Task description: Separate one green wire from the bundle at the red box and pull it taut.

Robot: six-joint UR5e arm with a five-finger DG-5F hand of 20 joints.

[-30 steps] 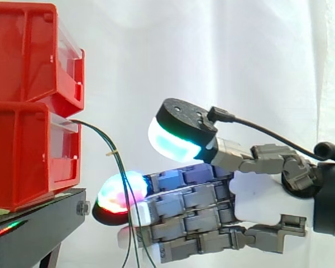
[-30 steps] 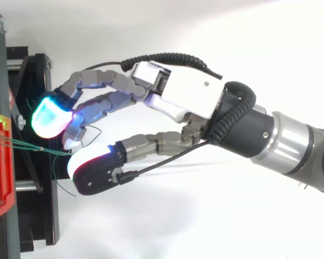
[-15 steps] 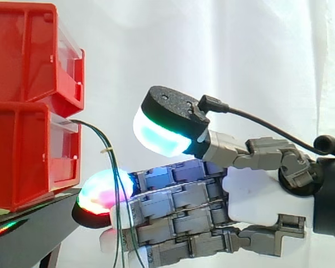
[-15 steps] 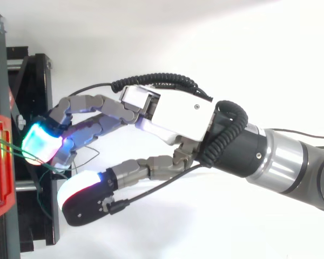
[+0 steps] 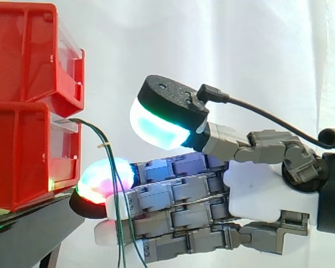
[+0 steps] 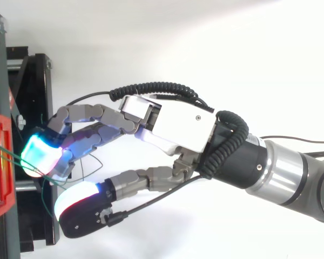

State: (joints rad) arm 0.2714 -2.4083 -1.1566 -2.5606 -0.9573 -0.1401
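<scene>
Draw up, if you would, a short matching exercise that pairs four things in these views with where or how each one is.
Things:
1. green wires
2. red bins
3. hand
4. black stand

Place or state:
A. under the bins
B. half open, fingers bent, thumb raised above them
C. stacked one on the other
D. coming out of the lower bin and hanging down

Pairs: 1-D, 2-C, 3-B, 4-A

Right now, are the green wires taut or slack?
Slack. The green wires arc out of the red box and droop across the bent fingers of the half-open hand; its thumb sits above, pinching nothing.
</scene>
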